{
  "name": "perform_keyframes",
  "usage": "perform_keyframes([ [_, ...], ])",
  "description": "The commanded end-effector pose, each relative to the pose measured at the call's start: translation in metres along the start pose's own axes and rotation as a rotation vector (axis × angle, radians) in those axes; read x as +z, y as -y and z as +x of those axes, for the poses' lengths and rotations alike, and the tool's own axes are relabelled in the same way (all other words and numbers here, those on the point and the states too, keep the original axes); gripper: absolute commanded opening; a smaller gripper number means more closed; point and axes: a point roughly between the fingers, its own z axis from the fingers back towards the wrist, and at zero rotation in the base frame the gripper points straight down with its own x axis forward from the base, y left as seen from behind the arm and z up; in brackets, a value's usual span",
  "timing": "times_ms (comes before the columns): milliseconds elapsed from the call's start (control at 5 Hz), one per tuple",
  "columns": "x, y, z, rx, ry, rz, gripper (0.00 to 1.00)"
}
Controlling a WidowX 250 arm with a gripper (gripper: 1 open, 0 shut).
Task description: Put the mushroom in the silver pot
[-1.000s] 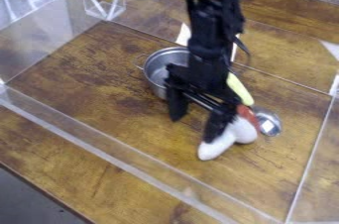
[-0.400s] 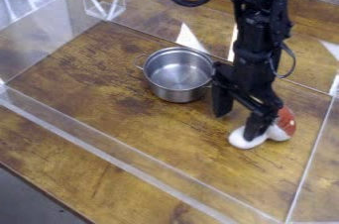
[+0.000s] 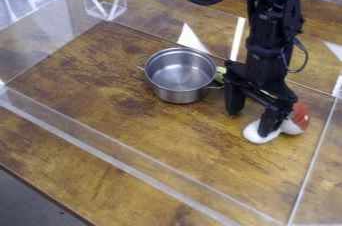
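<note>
The mushroom [image 3: 267,132] lies on the wooden table to the right of the silver pot [image 3: 181,73], its white stem near me and its reddish-brown cap [image 3: 299,116] pointing right. My black gripper [image 3: 254,118] hangs straight down over it with its jaws open. The right finger [image 3: 274,118] covers part of the stem, and the left finger [image 3: 235,100] stands between the mushroom and the pot. The frame does not show whether a finger touches the stem. The pot is upright and empty.
A bit of a yellow-green vegetable [image 3: 219,74] shows behind the arm at the pot's right rim. Clear plastic walls [image 3: 80,135] fence the wooden table [image 3: 94,80] on the front, left and right. A white triangular piece [image 3: 191,38] lies behind the pot.
The arm has swung from in front of the pot to its right side. The mushroom has slid right and a little back along with the open fingers. The pot has stayed in place.
</note>
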Motion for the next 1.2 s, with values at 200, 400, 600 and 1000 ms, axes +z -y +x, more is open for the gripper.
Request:
perform_keyframes([
  [200, 0.017, -0.026, -0.001, -0.007, 0.024, -0.004, 0.00],
  [400, 0.026, -0.041, -0.003, 0.016, 0.024, 0.000, 0.00],
  [600, 0.031, -0.053, -0.007, 0.035, 0.023, -0.009, 0.00],
  [1000, 0.028, -0.063, -0.015, 0.100, 0.023, -0.043, 0.00],
])
